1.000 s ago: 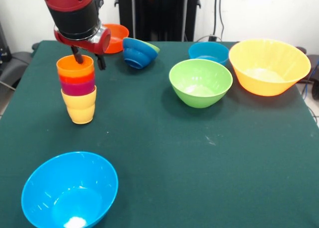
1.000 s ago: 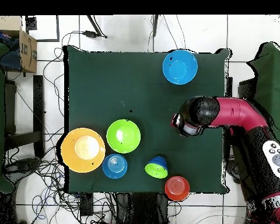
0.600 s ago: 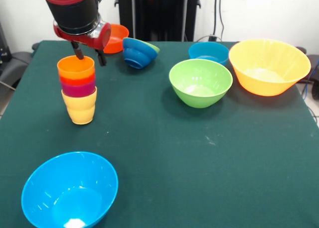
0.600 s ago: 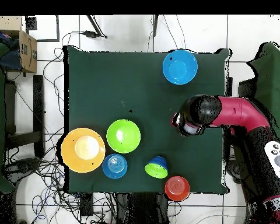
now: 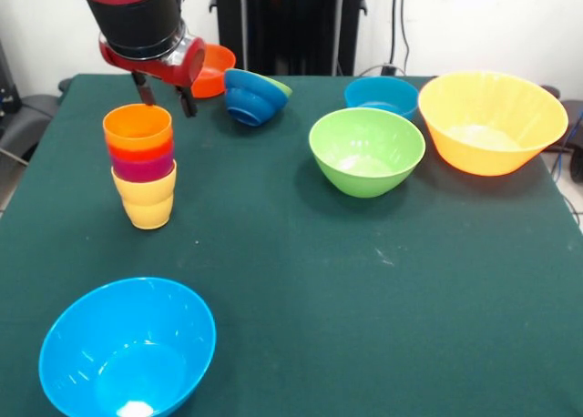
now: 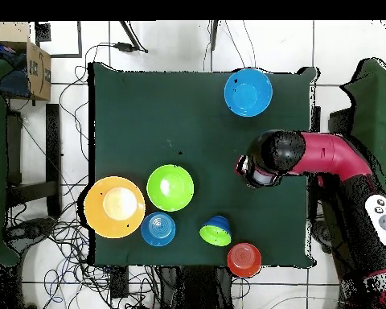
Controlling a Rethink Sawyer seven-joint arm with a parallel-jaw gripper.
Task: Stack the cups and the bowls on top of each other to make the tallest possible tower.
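Gripper [image 5: 165,95] has lifted clear of the tower [image 5: 142,165] over the last second: it was down at the orange cup's [image 5: 138,126] rim, now it hangs just above and behind it, fingers spread, holding nothing. So the release is done and the top cup stays seated.

Tower is four cups nested, upright, yellow at the base, then purple, red-orange, orange on top. It stands on the table [image 5: 364,280] at front-view left.

No bowls stacked yet:
- large light blue bowl [image 5: 127,348] near the front edge, well apart from the tower
- green bowl [image 5: 366,150] mid-table
- big orange-yellow bowl [image 5: 492,121] beside it
- small blue bowl [image 5: 381,96] behind those two
- dark blue bowl [image 5: 256,96] lying tipped on its side
- orange-red bowl [image 5: 211,68] at the far edge

Cup phase looks finished; my read is bowls go next, and a wide bowl on a narrow cup rim could tip.
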